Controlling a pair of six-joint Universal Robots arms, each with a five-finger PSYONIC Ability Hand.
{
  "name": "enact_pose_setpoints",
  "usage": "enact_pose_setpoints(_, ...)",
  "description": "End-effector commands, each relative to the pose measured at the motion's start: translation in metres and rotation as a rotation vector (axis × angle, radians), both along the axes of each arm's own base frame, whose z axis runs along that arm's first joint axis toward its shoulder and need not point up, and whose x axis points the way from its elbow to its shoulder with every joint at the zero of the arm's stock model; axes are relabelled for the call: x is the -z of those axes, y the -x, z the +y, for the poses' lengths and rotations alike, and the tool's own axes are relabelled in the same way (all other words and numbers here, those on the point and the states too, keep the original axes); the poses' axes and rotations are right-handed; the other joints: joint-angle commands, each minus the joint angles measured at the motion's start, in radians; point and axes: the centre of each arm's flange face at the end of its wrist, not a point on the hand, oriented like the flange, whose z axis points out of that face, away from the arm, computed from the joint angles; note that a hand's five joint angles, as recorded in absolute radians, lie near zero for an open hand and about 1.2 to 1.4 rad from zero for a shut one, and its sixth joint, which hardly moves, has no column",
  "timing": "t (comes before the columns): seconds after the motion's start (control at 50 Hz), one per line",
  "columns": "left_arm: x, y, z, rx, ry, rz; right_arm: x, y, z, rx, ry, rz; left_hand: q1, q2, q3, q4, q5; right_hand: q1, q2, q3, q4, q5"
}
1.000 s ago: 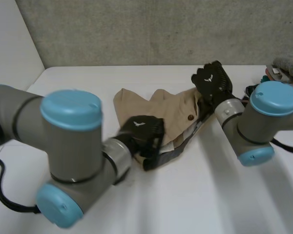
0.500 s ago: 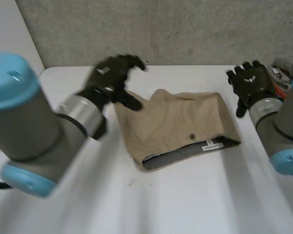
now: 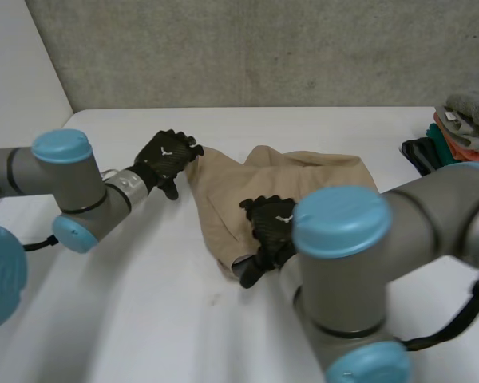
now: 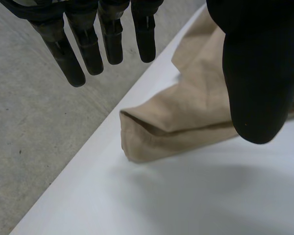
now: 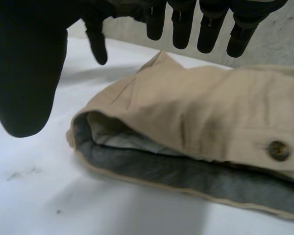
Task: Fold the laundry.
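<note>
The tan shorts (image 3: pixel 303 187) are lying in the middle of the worktop (image 3: pixel 128 319), roughly flattened. Their grey-lined waistband (image 5: pixel 152 166) is facing the robot, with a button (image 5: pixel 278 149) showing on it. The left robot hand (image 3: pixel 166 158) is hovering at the far left corner (image 4: pixel 137 139) of the cloth, wide open and gripping nothing. It is probably lining up there to pinch that corner. The right robot hand (image 3: pixel 271 227) is hanging just over the near left end of the waistband, likewise spread open and empty, with the band's gaping edge lying below its palm. Both are seemingly being placed so that one side of the shorts can be lifted at two points and carried over in a fold. A pile of clothes (image 3: pixel 463 128) is sitting at the worktop's far right edge, well apart.
</note>
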Motion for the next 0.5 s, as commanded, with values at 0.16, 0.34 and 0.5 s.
enact_pose_setpoints(0.16, 0.004, 0.012, 0.010, 0.018, 0.009, -0.028, 0.046, -0.038, -0.020, 0.002, 0.078, -0.039, 0.003, 0.026, 0.022, 0.033, 0.043, 0.437, 0.457, 0.459, 0.464, 0.448)
enact_pose_setpoints(0.34, -0.016, 0.004, 0.026, -0.028, 0.003, -0.031, 0.004, -0.035, -0.025, -0.002, 0.189, -0.066, -0.076, -0.053, -0.057, -0.046, -0.036, 1.159, 1.180, 1.182, 1.186, 1.170)
enact_pose_setpoints(0.5, -0.023, 0.002, 0.028, -0.034, 0.010, -0.029, -0.069, -0.001, -0.001, -0.081, 0.316, 0.046, -0.144, -0.121, -0.125, -0.114, -0.103, 1.159, 1.180, 1.182, 1.186, 1.170)
